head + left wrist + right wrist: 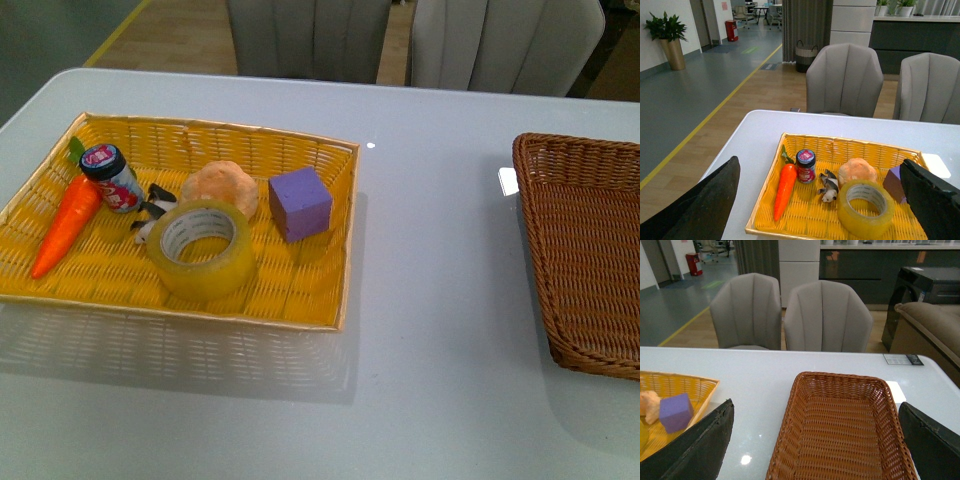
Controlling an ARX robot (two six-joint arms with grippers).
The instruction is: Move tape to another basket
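The tape [202, 248], a wide yellowish roll with a white core, lies flat in the bright yellow woven tray [300, 297] near its front edge, beside the purple cube [299, 203]. It also shows in the left wrist view [865, 208]. The dark brown wicker basket [590, 250] stands empty at the right of the table and fills the right wrist view [840, 430]. My left gripper [825, 207] is open and high above the yellow tray, with nothing between its fingers. My right gripper [815, 445] is open short of the brown basket. Neither arm shows in the front view.
In the yellow tray lie an orange toy carrot [66, 222], a small jar [112, 177], a little panda figure [152, 210] and a bread roll [222, 186]. Two grey chairs [420, 40] stand behind the white table [440, 330].
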